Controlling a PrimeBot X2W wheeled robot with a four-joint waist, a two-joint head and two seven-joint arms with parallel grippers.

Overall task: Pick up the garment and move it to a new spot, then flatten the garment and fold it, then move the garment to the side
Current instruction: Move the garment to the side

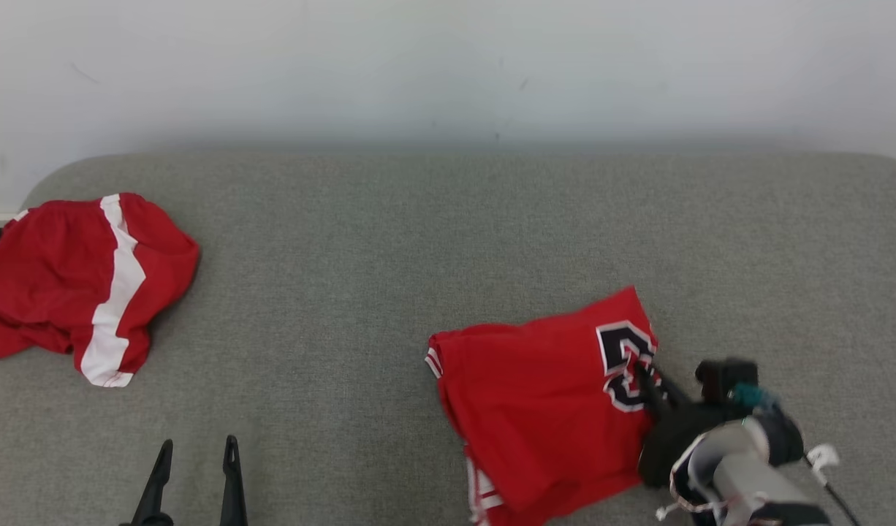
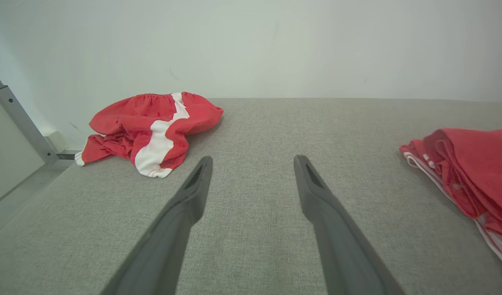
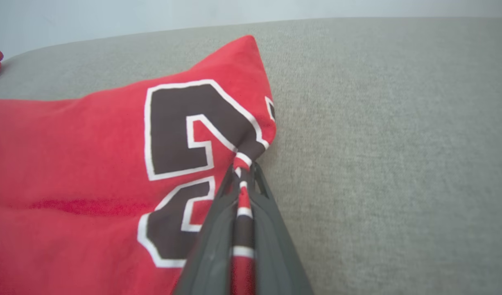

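A folded red garment [image 1: 543,394] with a black, white-edged number lies on the grey surface [image 1: 419,241] at the lower right. My right gripper [image 1: 647,380] is shut on the garment's right edge, and cloth [image 3: 111,176] is pinched between the two dark fingers [image 3: 218,229] in the right wrist view. The garment's edge [image 2: 460,172] also lies at the right of the left wrist view. At the lower left my left gripper [image 1: 198,460] stands open above bare surface, its fingers [image 2: 185,205] spread wide with nothing between them.
Crumpled red shorts with a white stripe [image 1: 82,285] lie at the far left edge of the surface, and they show too in the left wrist view [image 2: 152,127]. A pale wall [image 1: 448,66] runs behind. A metal post [image 2: 21,123] stands off the left edge.
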